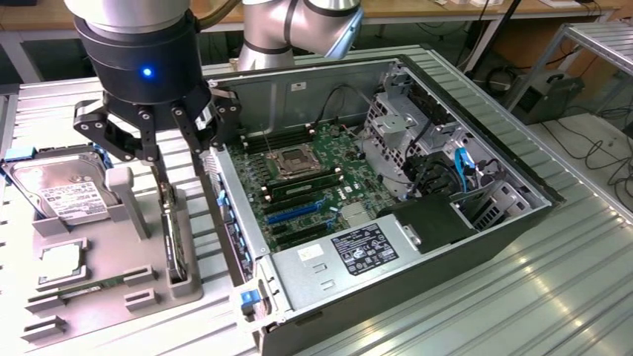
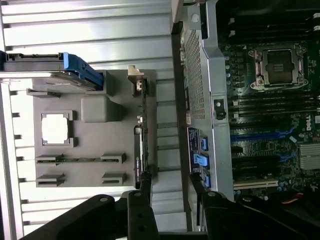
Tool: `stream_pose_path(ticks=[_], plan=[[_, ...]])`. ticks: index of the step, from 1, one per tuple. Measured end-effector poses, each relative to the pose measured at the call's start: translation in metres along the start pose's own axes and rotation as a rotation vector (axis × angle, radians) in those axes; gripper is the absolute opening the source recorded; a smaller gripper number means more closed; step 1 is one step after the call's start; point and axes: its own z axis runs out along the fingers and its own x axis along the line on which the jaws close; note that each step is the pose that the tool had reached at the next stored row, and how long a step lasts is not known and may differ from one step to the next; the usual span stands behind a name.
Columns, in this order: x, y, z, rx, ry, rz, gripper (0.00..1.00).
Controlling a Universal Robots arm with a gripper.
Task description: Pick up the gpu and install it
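- The tool hangs open and empty, its two fingers spread wide and touching nothing.
- The gpu stands on its long edge in a slot of the grey holder, just below the tool and apart from it, with its silver bracket at the end away from the fingertips.
- In the wrist view the card lines up under one finger rather than midway between the two. A good grasp probably calls for shifting the tool sideways, away from the computer case, until the card sits centred in the gap.
- The fingers should come straight down, one on each flat face, and close on the board's upper edge. Since the card is thin, a tilted approach risks knocking it against the slot walls.
- The case's metal wall is close beside the tool, so the finger on that side needs room.
- Counted: one gpu, one holder and one open computer case on the desk.
- The holder also carries one hard drive, one square processor chip and one memory stick, all beyond the card from the case.
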Motion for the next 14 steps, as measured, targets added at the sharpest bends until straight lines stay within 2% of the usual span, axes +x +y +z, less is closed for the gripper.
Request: stream_pose_path(ticks=[14], plan=[[0.0066,-0.0006,0.003,0.0,0.0,0.0,0.42]])
